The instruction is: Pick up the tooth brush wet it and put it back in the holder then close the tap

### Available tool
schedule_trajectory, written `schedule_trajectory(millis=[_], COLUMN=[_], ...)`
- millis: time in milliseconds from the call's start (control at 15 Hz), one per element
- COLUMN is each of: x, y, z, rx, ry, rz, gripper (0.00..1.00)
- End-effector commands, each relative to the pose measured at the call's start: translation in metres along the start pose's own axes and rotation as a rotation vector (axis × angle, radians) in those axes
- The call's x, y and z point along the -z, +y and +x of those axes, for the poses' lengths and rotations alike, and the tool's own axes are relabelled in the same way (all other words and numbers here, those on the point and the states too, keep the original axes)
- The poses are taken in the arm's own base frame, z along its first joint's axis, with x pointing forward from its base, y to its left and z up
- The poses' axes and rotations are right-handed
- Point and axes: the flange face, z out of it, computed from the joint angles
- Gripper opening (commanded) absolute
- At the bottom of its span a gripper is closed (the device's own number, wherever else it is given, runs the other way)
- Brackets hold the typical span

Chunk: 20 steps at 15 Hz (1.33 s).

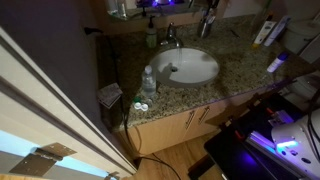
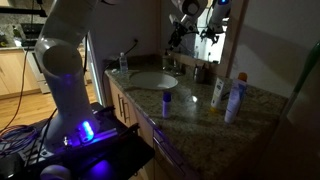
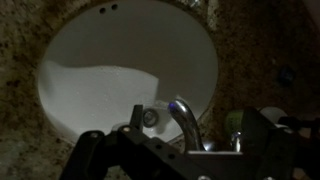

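Dimly | hand (image 3: 172, 142) spread wide, partly cropped | tap (image 3: 186, 120) base hidden behind it

White, rounded, glossy segments were noted on the arm (image 2: 60, 55), with a blue light (image 2: 85, 130) at its base. The gripper (image 3: 175, 135) was recorded as black, with linked bars.

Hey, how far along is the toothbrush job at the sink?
Done: the tap is on. In hand: the open, empty gripper hangs over the basin near the tap. Left: grabbing, wetting and returning the brush, then closing the tap.
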Motion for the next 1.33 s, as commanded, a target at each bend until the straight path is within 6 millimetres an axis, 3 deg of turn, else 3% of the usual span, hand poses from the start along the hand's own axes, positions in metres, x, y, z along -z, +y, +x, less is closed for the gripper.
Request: schedule_trajectory(millis=[0, 133, 200, 533, 867, 1200, 1267], x=[-0.027, -0.034, -0.032, -0.036, -0.07, -0.089, -0.084], y=[-0.034, -0.053, -0.042, -0.053, -0.06, -0.054, -0.056], z=[0.017, 0.026, 0.017, 0.023, 0.033, 0.049, 0.043], rx=[0.171, 0.212, 0.158, 0.189, 0.3, 0.414, 0.367], ry=[0.103, 0.204, 0.137, 0.19, 0.196, 0.228, 0.199], rz=[0.006, 0.066, 0.04, 0.064, 0.042, -0.02, -0.007], gripper=[1.0, 1.0, 1.0, 1.0, 1.0, 1.0, 1.0])
